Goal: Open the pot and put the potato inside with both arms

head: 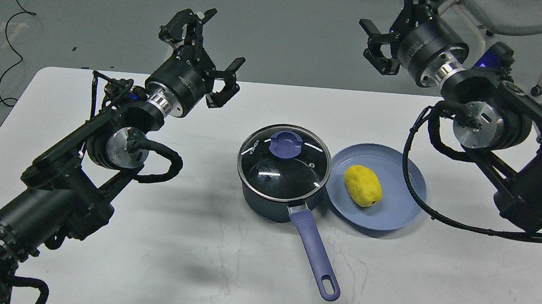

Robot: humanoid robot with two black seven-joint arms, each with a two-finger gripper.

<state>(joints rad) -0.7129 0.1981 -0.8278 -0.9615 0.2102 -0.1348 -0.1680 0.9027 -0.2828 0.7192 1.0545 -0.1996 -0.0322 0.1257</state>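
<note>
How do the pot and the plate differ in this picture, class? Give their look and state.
The pot is deep and dark, the plate shallow and light blue. The pot is closed by a glass lid; the plate lies open, holding the potato. The pot has a long handle; the plate has none. Both are round and stand side by side on the table.

The pot (274, 197) carries a glossy glass lid (284, 162) with a metal rim; the potato (363, 186) looks smooth and matt, the desk (172, 268) matt white.

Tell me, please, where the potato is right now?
In the head view, the potato lies on the blue plate, right of centre on the table, just right of the lidded pot.
</note>
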